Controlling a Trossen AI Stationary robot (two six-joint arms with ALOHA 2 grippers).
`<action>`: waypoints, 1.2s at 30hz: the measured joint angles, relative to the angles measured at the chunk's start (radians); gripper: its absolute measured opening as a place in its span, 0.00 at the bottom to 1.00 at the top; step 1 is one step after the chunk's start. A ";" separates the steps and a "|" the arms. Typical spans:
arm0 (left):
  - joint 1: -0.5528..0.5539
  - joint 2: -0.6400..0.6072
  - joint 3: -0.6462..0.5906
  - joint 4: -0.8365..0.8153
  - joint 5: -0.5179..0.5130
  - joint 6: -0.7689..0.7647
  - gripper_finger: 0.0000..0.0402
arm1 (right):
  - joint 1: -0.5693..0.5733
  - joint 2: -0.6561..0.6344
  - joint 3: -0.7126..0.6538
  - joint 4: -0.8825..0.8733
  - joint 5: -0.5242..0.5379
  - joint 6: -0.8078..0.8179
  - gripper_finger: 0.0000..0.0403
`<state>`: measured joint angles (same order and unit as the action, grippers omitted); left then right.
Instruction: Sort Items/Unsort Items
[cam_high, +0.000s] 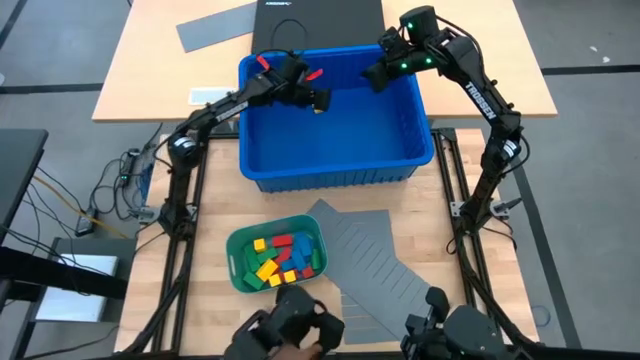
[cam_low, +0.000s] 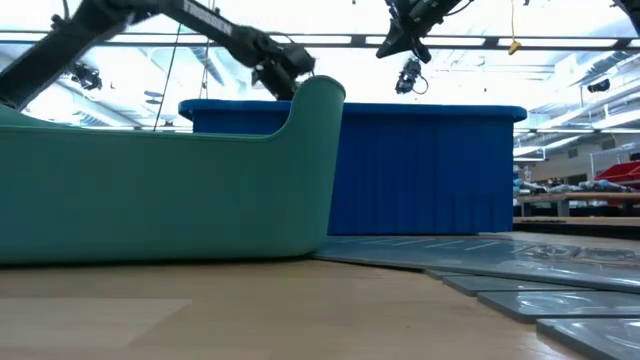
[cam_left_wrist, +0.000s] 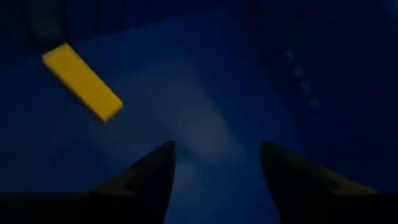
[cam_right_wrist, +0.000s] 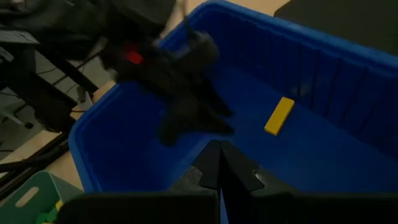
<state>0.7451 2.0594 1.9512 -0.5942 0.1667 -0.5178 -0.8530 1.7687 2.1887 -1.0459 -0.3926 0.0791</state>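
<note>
A single yellow block (cam_left_wrist: 81, 81) lies on the floor of the blue bin (cam_high: 335, 165), near its far wall; it also shows in the right wrist view (cam_right_wrist: 279, 116). My left gripper (cam_left_wrist: 217, 146) is open and empty above the bin's far left part (cam_high: 318, 100), the yellow block a little off to one side of it. My right gripper (cam_right_wrist: 219, 148) is shut and empty above the bin's far right corner (cam_high: 372, 76). Several red, yellow, green and blue blocks (cam_high: 280, 258) lie in the teal tray (cam_high: 236, 268) near the table's front.
A grey slotted divider sheet (cam_high: 375, 265) lies to the right of the teal tray, in front of the bin. Another grey sheet (cam_high: 215, 28) and a black case (cam_high: 318, 20) lie on the far table. The bin's walls stand around my left gripper.
</note>
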 joint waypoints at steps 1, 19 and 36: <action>0.002 0.022 0.012 0.004 -0.001 0.046 0.60 | 0.003 0.000 0.000 0.006 0.004 0.000 0.00; 0.038 0.377 0.370 -0.144 -0.124 0.334 0.16 | 0.060 0.000 0.000 0.020 0.005 0.036 0.00; 0.059 0.452 0.368 -0.126 -0.283 0.385 0.01 | 0.078 0.000 0.000 0.024 0.006 0.034 0.00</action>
<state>0.8041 2.5109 2.3188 -0.7202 -0.1167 -0.1333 -0.7746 1.7691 2.1883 -1.0224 -0.3862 0.1131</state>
